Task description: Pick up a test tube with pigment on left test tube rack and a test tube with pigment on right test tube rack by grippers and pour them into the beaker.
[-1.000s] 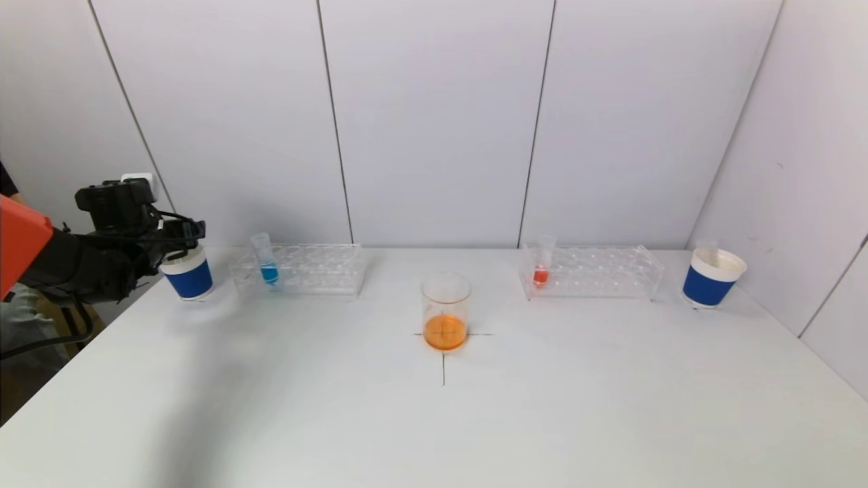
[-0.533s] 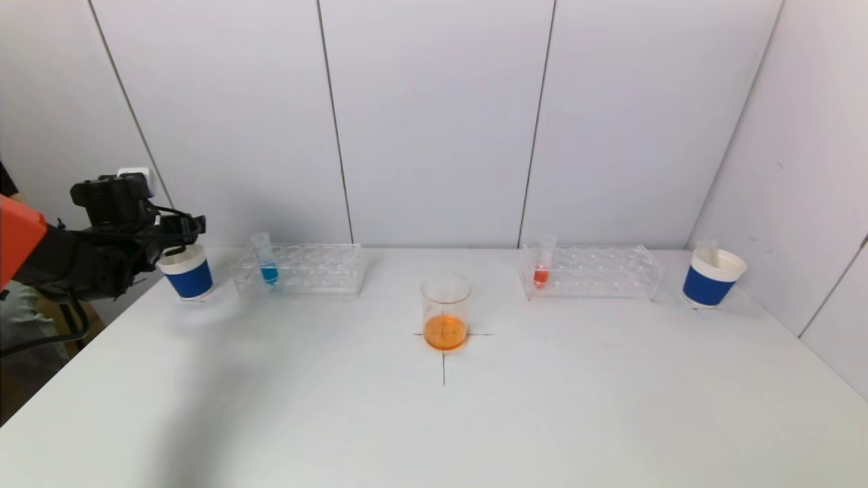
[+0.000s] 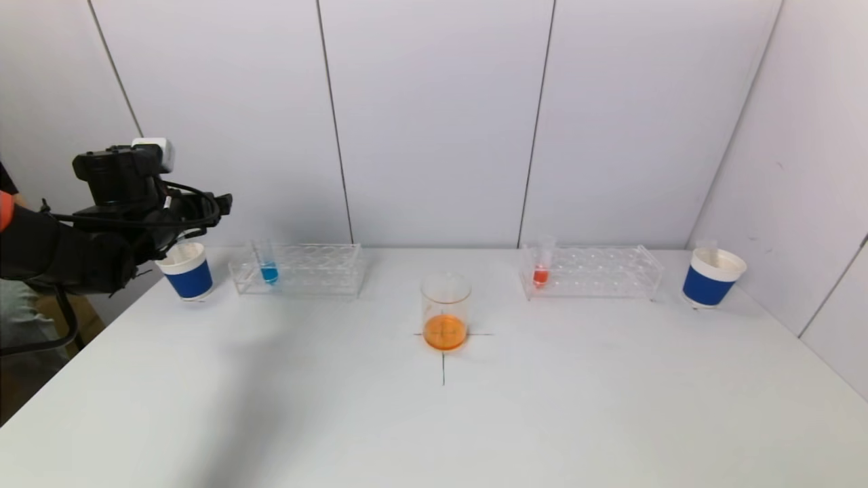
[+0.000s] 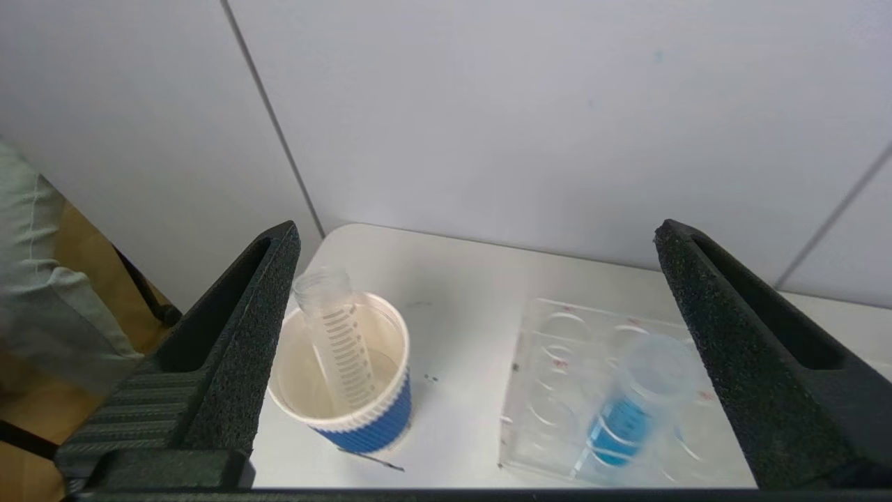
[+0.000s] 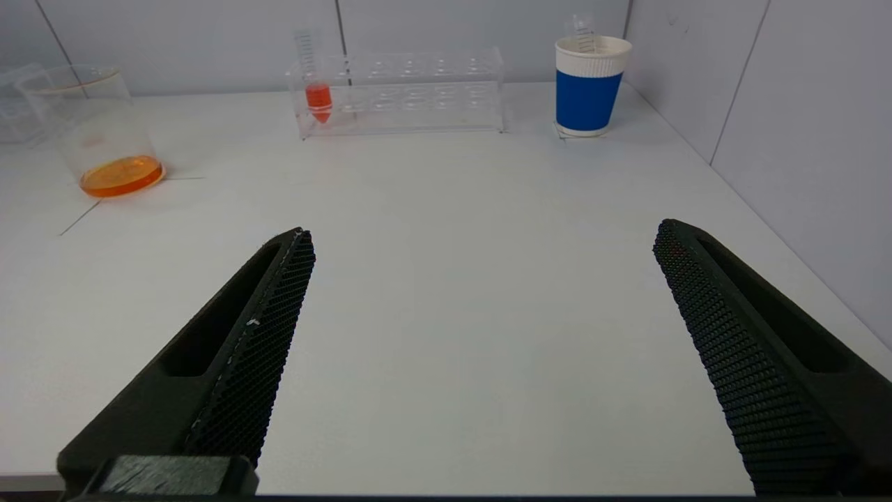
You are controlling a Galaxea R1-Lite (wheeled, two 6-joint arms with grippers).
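Left gripper raised over the left cup, jaws wide apart and empty; right gripper also raised over bare table.

Head view: the left gripper (image 3: 215, 203) hangs above the left cup (image 3: 187, 271), beside the left rack (image 3: 298, 270) where the blue tube (image 3: 266, 263) stands. The beaker (image 3: 445, 311) with orange liquid sits mid-table; the red tube (image 3: 542, 261) stands in the right rack (image 3: 591, 271), near the right cup (image 3: 711, 276). Left wrist view: jaws apart, an empty tube (image 4: 338, 336) leaning in the cup below, the blue tube upright in its rack. Right wrist view: the right gripper (image 5: 481, 244) has jaws spread and empty, well apart from the red tube.
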